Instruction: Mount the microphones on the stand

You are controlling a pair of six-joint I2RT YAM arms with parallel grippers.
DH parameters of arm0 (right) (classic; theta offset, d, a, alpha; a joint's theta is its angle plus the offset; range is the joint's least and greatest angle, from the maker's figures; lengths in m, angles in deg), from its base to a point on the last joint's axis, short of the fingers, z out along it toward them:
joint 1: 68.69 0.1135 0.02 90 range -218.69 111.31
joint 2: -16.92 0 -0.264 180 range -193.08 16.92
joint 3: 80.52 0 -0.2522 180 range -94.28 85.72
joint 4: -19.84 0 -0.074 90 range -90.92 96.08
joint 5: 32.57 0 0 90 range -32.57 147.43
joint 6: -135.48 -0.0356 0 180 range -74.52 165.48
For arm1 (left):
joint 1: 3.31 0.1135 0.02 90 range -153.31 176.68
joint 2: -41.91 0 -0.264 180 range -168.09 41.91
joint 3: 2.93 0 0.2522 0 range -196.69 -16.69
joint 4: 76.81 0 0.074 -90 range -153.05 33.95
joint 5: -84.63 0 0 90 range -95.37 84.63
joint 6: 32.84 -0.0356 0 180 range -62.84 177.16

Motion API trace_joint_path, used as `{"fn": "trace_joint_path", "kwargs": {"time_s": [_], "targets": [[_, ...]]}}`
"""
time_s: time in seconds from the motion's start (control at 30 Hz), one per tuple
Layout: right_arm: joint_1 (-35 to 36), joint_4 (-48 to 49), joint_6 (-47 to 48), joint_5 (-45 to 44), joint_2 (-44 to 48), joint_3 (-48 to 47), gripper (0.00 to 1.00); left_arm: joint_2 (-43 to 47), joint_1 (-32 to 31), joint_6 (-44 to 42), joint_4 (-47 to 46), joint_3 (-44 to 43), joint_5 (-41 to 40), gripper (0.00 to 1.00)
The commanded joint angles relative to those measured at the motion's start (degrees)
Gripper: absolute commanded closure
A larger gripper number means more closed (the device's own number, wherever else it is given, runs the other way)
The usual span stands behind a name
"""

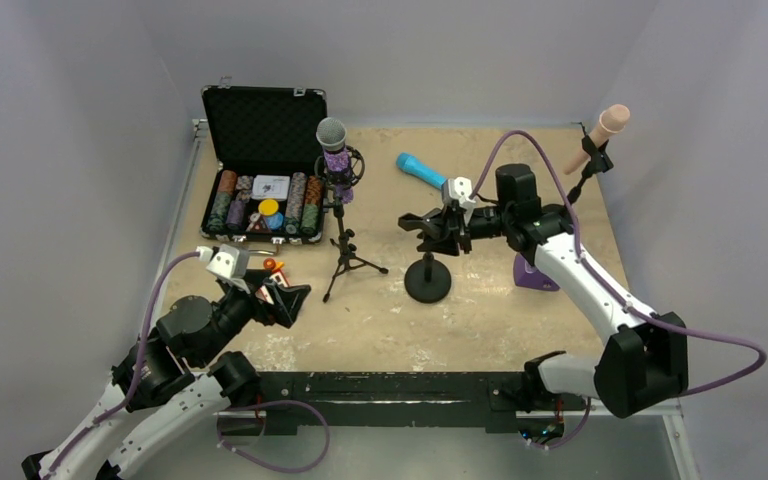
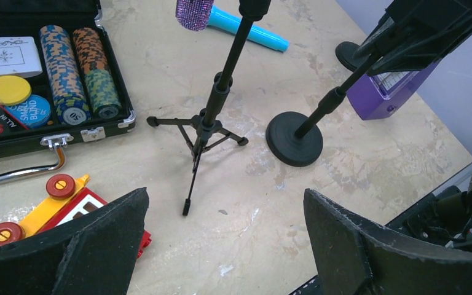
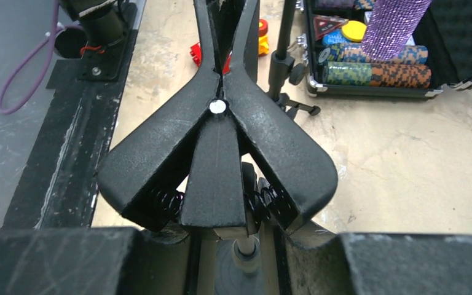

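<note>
The glittery purple microphone (image 1: 335,145) stands clipped in a black tripod stand (image 1: 345,250); its body also shows in the right wrist view (image 3: 393,24). The bright blue microphone (image 1: 420,168) lies on the table behind a round-base stand (image 1: 428,283). The pale pink microphone (image 1: 600,130) sits tilted in a clip on a thin stand at the far right edge. My right gripper (image 1: 438,228) is at the round-base stand's spring clip (image 3: 218,135), its fingers closed on the clip; the clip's jaws are closed and empty. My left gripper (image 2: 224,203) is open and empty, raised near the front left.
An open case of poker chips (image 1: 260,190) lies at the back left. A red and yellow toy (image 2: 55,203) lies beside my left gripper. A purple object (image 1: 532,275) sits under my right arm. The tripod's legs (image 2: 190,184) reach toward my left gripper.
</note>
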Motion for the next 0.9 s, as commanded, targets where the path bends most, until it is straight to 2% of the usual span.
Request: {"fn": "trace_joint_path", "kwargs": {"time_s": [0.0, 0.1, 0.17, 0.3, 0.4, 0.57, 0.87], "targets": [[0.14, -8.1, 6.06, 2.85, 2.36, 0.67, 0.77, 0.47, 0.42, 0.05, -3.21, -0.41, 1.51, 0.0], [0.11, -9.5, 5.01, -0.55, 1.89, -0.06, 0.61, 0.24, 0.42, 0.06, -4.05, 0.01, 1.95, 0.0], [-0.33, -11.92, 5.44, -2.6, 1.69, -1.28, 0.55, 0.12, 0.42, -0.04, -4.24, -0.02, 2.06, 0.01], [-2.46, -14.93, 7.81, -3.51, 4.27, -0.81, 0.36, 0.25, 0.42, -0.45, -4.22, -0.06, 2.1, 0.0], [-3.21, -17.47, 10.81, -6.29, 7.24, -0.53, 0.27, 0.28, 0.42, -0.71, -4.22, 0.11, 2.17, 0.0], [-7.85, -22.67, 15.18, -6.48, 10.83, -0.89, 0.22, 0.23, 0.42, -1.21, -4.86, 0.53, 2.35, 0.0], [-16.69, -30.04, 21.88, -5.17, 12.05, -3.93, 0.22, 0.75, 0.42, -1.79, -4.53, 0.77, 2.45, 0.0]]}}
